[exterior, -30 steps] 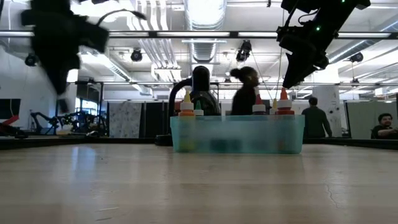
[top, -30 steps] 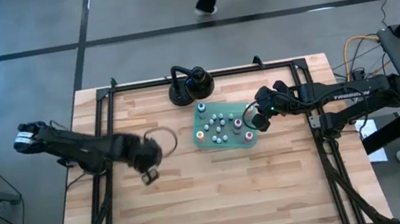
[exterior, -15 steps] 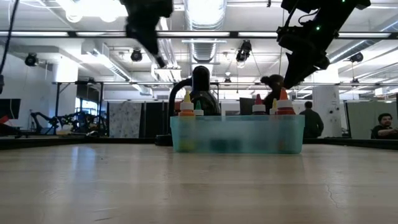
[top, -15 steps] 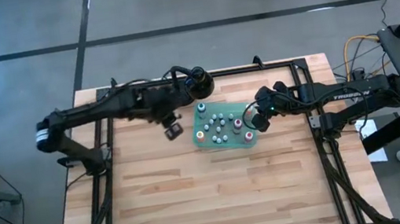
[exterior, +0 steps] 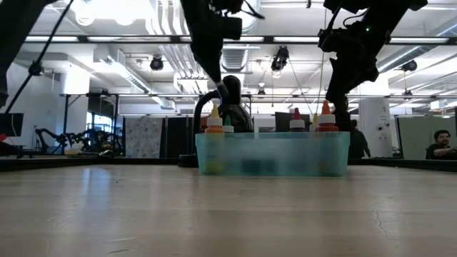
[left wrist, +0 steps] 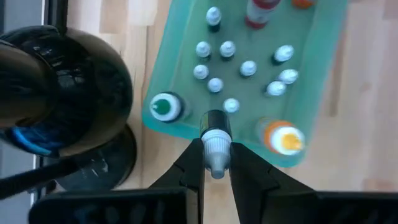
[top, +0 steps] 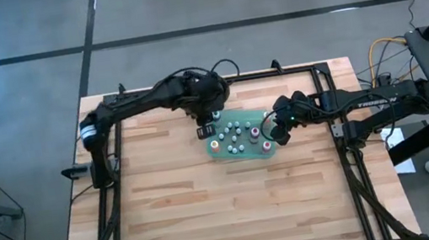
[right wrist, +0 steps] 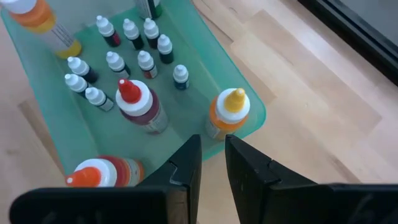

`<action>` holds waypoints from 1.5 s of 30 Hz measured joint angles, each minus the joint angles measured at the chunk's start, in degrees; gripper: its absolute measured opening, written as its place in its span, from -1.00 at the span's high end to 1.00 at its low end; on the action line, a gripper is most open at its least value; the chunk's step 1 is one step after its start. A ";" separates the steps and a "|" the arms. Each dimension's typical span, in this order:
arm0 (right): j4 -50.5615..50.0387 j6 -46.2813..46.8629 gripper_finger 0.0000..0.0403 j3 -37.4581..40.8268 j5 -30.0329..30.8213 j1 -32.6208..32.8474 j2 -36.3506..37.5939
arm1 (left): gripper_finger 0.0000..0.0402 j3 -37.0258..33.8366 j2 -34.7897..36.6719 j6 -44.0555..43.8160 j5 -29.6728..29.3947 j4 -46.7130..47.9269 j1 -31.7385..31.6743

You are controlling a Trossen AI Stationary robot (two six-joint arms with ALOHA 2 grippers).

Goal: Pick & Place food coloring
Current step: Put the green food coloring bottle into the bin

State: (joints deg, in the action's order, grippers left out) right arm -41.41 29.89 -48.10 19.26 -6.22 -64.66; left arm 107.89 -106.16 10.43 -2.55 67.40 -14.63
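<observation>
A translucent green tray (top: 263,150) sits at the table's far middle and holds several small white-capped food coloring bottles (left wrist: 214,85) and a few larger ones with orange (right wrist: 227,112), red (right wrist: 134,99) and green (left wrist: 163,107) caps. My left gripper (top: 205,128) hangs over the tray's left edge (left wrist: 177,129), shut on one small food coloring bottle (left wrist: 216,140). My right gripper (top: 271,135) hovers just off the tray's right edge. Its fingers (right wrist: 186,165) point down with a narrow gap and hold nothing. My left gripper pinches the small bottle between its two fingers at the white cap end (left wrist: 216,155), coming from above and pointing down. The bottle stands upright in the hold with its dark body (left wrist: 214,119) below the fingertips. It is lifted clear above the tray's edge.
A black round-based stand (top: 204,94) is close behind the tray, right beside my left gripper (left wrist: 216,152). A black frame runs along the table's left, right and far edges. Bare wood lies on the near side of the tray. People show in the room beyond the table.
My left arm has swung from the table's left middle toward the far edge and then right, ending at the tray's left edge. The tray and its bottles have stayed put.
</observation>
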 joint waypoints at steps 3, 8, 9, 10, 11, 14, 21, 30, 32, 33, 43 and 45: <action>0.00 0.00 0.68 0.00 0.18 -0.01 0.00 | 0.85 0.87 -2.21 2.34 -0.09 0.18 -0.96; 0.00 -0.02 0.68 0.00 0.21 -0.02 0.00 | 0.85 1.14 -5.11 5.09 0.22 1.13 -0.55; 0.02 -0.02 0.68 0.00 0.25 -0.02 0.00 | 0.85 1.14 -5.62 5.09 0.22 1.17 -0.35; 0.01 -0.02 0.68 0.00 0.39 -0.02 0.00 | 0.85 1.14 -6.19 4.93 0.22 1.28 -0.18; 0.02 -0.02 0.68 0.00 0.63 -0.02 0.00 | 0.85 1.14 -6.78 4.53 0.21 1.26 -0.01; 0.12 -0.06 0.68 0.11 2.33 -0.02 0.00 | 0.85 1.25 -8.01 3.07 0.31 2.07 0.19; 0.15 -0.04 0.68 0.82 3.48 -0.07 0.02 | 0.85 1.69 -11.16 1.60 0.71 2.30 0.10; 0.27 0.17 0.68 2.80 3.46 -0.07 0.02 | 0.85 1.69 -14.20 1.39 0.81 2.34 0.23; 0.26 0.17 0.68 2.89 3.46 -0.07 0.02 | 0.85 1.69 -14.53 0.99 0.81 1.53 0.28; 0.30 0.17 0.68 2.89 3.44 -0.07 0.02 | 0.85 1.71 -14.73 0.85 0.79 1.12 0.34; 0.40 0.17 0.68 2.89 3.42 -0.07 0.02 | 0.85 1.71 -17.73 -0.63 1.03 -0.83 1.56; 0.40 0.17 0.68 2.89 3.42 -0.07 0.02 | 0.85 1.71 -18.28 -1.11 1.04 -0.83 1.71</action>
State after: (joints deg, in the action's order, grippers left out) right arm -41.01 30.06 -45.21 22.68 -6.28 -64.64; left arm 109.60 -124.43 9.32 -1.50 66.58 -12.92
